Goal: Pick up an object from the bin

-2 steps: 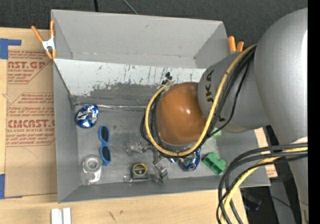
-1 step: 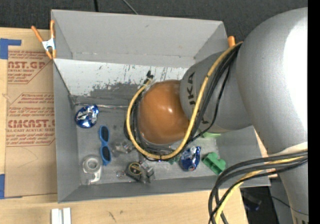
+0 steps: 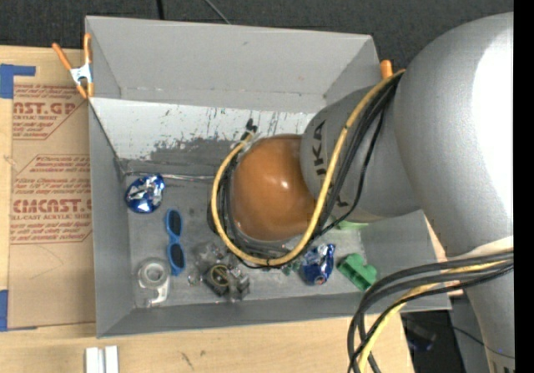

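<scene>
My gripper [image 3: 220, 276] shows as a dark metal cluster just below the orange wrist cover, low over the bin floor near the front wall. A pair of small blue sunglasses [image 3: 174, 240] lies just to its left. Further left, in the front left corner, sits a clear plastic ring [image 3: 153, 274]. To the gripper's right, a crumpled blue and white wrapper [image 3: 318, 264] rests against the front wall. I see nothing held in the gripper.
A green block [image 3: 359, 271] lies in the front right corner beside the wrapper. A shiny blue foil ball [image 3: 144, 194] sits by the left wall. The arm, its orange cover and looped cables hide the bin's middle and right.
</scene>
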You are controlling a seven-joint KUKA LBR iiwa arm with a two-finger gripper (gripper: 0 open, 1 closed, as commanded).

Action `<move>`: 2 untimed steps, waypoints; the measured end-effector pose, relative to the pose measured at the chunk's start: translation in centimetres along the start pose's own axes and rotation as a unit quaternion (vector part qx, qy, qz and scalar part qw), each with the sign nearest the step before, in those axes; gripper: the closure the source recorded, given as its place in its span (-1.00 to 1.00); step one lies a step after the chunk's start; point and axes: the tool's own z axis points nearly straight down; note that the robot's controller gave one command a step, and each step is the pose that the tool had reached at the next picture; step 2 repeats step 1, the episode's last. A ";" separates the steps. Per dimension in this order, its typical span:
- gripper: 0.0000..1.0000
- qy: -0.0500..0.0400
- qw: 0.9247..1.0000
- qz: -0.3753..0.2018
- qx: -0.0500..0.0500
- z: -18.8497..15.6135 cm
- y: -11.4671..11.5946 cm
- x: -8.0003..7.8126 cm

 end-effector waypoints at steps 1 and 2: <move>1.00 -0.004 1.000 -0.017 0.003 -14.0 -4.0 -4.2; 1.00 -0.004 1.000 -0.017 0.003 -14.0 -4.0 -4.2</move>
